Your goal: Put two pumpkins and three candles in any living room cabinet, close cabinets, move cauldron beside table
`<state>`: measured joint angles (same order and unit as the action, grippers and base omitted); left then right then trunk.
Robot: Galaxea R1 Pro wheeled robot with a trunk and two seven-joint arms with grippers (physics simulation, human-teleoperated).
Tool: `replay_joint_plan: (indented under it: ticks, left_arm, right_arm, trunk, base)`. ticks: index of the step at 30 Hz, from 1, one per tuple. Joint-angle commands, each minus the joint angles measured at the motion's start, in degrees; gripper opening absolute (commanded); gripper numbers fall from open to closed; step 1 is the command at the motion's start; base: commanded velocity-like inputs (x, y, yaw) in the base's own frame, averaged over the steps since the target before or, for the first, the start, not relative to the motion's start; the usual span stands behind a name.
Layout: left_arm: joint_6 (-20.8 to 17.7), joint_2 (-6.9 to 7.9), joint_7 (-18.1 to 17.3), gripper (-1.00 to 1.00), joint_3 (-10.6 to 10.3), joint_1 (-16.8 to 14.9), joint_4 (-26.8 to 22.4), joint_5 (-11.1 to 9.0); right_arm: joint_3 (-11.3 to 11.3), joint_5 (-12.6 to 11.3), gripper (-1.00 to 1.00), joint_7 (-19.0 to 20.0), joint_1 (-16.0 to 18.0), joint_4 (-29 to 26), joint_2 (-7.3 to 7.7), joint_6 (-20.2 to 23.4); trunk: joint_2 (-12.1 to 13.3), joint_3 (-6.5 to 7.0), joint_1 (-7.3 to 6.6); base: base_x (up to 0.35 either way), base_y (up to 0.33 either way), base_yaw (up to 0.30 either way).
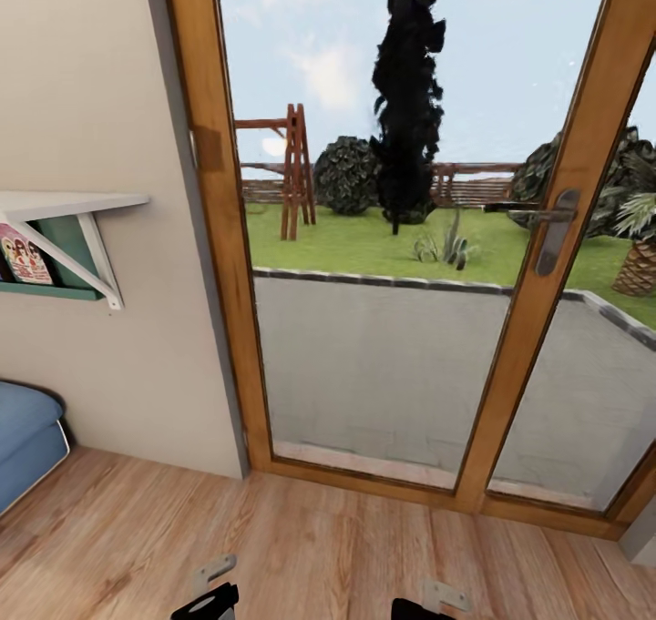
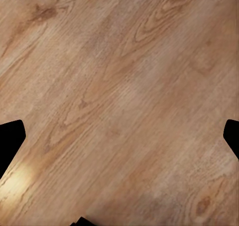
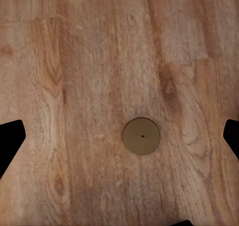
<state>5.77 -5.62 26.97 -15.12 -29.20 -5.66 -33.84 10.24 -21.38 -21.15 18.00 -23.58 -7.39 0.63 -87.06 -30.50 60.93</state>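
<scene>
Here the robot faces a tall glass door with an orange-brown wooden frame (image 1: 223, 238) and a grey metal handle (image 1: 553, 230); behind the glass are a grey terrace and a green garden. At the left side of the head view a white bracket shelf (image 1: 64, 206) is fixed on the beige wall, and below it is the corner of a blue cushion (image 1: 25, 442).

In the right wrist view, one short grey-beige round candle (image 3: 141, 136) stands upright on the light-brown wooden plank floor (image 3: 74, 86), seen from above. It lies between the two black fingers (image 3: 10, 139) of the right gripper (image 3: 122, 141), which are spread wide and do not touch it. The left gripper (image 2: 122, 139) is also spread wide over bare floor and holds nothing.

I judge the step in hand is to pick up this candle. To do it well, the right arm should come straight down, with the candle kept in the middle between the fingers, and press them together only when they reach beside its low wall. The candle is short, so the fingers must go very near to the floor without pushing on it.
</scene>
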Motion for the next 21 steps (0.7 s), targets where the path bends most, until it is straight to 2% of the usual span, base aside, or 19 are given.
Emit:
replay_joint_plan:
  ticks: [1,7,16,18,19,20,21]
  left_arm:
    - [0.23,-0.04,0.22,1.00,-0.40,-0.03,-0.09,-0.65]
    - [0.11,0.02,0.52,1.00,0.22,-0.01,-1.45,-1.29]
    - [-1.80,0.10,0.54,1.00,0.68,-0.04,-3.23,-1.81]
    - [-5.58,0.12,0.54,1.00,0.66,-0.08,-4.53,-1.98]
    - [-8.87,0.17,0.54,1.00,0.65,-0.09,-6.34,-2.04]
    - [-16.05,0.35,0.58,1.00,0.66,-0.08,-11.24,-2.12]
    - [-20.93,0.51,0.60,1.00,1.07,-0.08,-15.04,-2.19]
  right_arm:
    - [0.49,-0.49,1.00,-0.46,0.04,-0.07,0.08,0.07]
    - [0.46,-0.56,1.00,-0.42,0.03,0.00,0.37,0.07]
    - [0.31,-0.56,1.00,-0.08,0.03,0.08,0.75,-0.06]
    - [0.22,-0.68,1.00,-0.05,0.02,0.15,0.83,-0.09]
    - [0.19,-0.71,1.00,-0.05,0.02,0.17,0.90,-0.09]
    - [0.16,-0.74,1.00,-0.04,0.05,0.18,1.22,-0.10]
    - [0.15,-0.75,1.00,-0.04,0.04,0.19,1.46,-0.05]
  trunk:
    - [-0.03,-0.06,0.00]
    - [-0.03,-0.06,0.00]
    - [-3.64,-1.67,1.97]
    - [-4.44,-2.03,2.41]
    - [-4.84,-2.21,2.63]
    - [-5.24,-2.39,2.85]
    - [-5.64,-2.57,3.07]
  base:
    - [0.000,-0.015,0.000]
    - [0.000,-0.004,0.000]
    - [0.000,0.000,0.000]
    - [0.000,0.000,0.000]
    - [0.000,0.000,0.000]
    - [0.000,0.000,0.000]
    - [0.000,0.000,0.000]
